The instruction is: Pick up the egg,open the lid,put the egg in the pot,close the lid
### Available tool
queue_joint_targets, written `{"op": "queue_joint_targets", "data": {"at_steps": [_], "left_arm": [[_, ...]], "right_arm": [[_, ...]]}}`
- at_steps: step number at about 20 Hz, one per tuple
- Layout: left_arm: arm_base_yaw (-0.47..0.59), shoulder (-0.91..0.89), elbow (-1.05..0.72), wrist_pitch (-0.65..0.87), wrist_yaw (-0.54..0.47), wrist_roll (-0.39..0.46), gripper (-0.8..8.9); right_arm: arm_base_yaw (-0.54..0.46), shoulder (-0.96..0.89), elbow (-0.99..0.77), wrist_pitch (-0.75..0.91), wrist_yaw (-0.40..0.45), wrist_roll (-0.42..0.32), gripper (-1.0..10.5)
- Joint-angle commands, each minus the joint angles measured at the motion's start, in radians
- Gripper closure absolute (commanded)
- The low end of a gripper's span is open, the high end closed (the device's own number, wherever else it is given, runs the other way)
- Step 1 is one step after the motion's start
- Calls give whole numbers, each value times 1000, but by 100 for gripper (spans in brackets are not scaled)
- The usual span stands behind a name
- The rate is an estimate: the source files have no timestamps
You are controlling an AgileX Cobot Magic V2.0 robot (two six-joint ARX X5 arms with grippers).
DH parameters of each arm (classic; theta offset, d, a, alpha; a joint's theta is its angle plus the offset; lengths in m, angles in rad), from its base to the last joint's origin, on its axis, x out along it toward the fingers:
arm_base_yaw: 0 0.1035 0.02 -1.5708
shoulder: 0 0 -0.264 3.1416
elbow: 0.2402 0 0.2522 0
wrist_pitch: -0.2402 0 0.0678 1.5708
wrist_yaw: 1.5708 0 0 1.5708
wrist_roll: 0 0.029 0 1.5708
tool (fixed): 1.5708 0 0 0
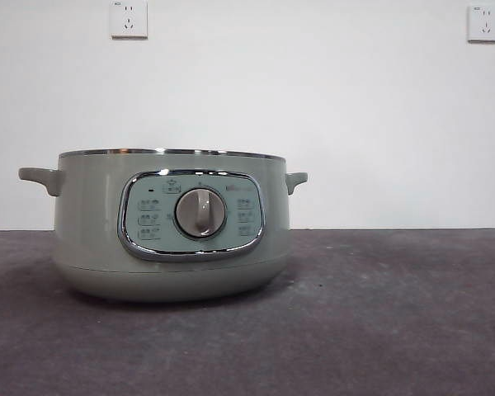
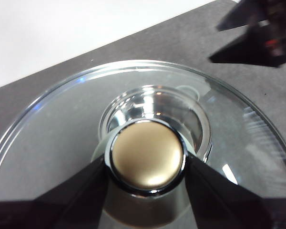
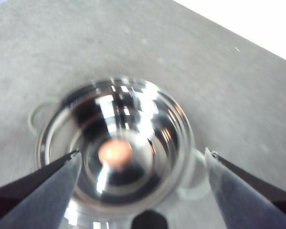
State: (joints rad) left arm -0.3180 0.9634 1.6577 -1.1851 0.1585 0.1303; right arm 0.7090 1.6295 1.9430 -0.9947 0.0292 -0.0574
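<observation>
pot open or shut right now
Open: the pale green round pot has no lid, and the reddish-brown egg lies inside its bare steel bowl.

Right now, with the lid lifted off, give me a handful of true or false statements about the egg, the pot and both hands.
1. The small reddish-brown egg lies inside the round sage-green pot. True.
2. The clear glass lid with the steel rim sits on the pot. False: the front view shows the pot's rim bare, and the left hand holds the lid up.
3. The left hand grips the lid by its round knob. True.
4. The right hand is shut on the egg. False: its jaws stand wide apart above the open pot, with the egg below on the shiny bottom.
5. The pot's grey dial faces the front camera. True.
</observation>
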Motion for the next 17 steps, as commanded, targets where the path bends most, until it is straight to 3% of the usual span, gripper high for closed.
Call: {"op": "queue_joint_targets", "data": {"at_steps": [1,6,11,17], "left_arm": [[-10,13,-15,80,6,-3,820],[-11,69,-157,249,80,-4,820],[-23,198,-242,405,84,-3,820],[-81,385,-242,538,84,-2,820]], "right_arm": [[-4,-43,1,-73,-5,-19,507],[-4,-153,0,-187,-57,-26,507],[-3,-271,-23,-282,-60,-25,507],[-3,-486,-286,-249,-55,23,507]]}}
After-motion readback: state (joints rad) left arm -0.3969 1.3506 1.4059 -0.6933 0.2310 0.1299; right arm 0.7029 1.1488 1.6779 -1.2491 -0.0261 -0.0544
